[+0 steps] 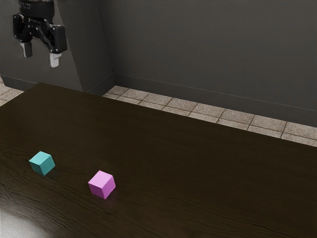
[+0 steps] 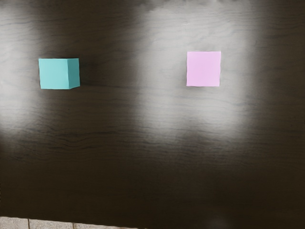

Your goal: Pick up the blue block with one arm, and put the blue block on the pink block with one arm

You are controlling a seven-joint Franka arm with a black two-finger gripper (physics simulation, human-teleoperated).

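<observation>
A small blue-teal block [image 1: 42, 162] rests on the dark wooden table [image 1: 198, 163] near the exterior view's left. A pink block [image 1: 102, 184] of about the same size lies a short way to its right and nearer the front, apart from it. My black gripper [image 1: 40, 53] hangs high above the table at the exterior view's upper left, open, with nothing between its fingers. From above, the wrist view has the blue block [image 2: 58, 73] and the pink block [image 2: 204, 68] side by side on the table [image 2: 152, 157], well separated.
Beyond the table's far edge runs a strip of tiled floor [image 1: 223, 115] under a dark grey wall [image 1: 208, 49]. A bright glare patch lies on the table's front left corner [image 1: 20, 223]. A sliver of floor tile [image 2: 47, 223] borders the table in the wrist view.
</observation>
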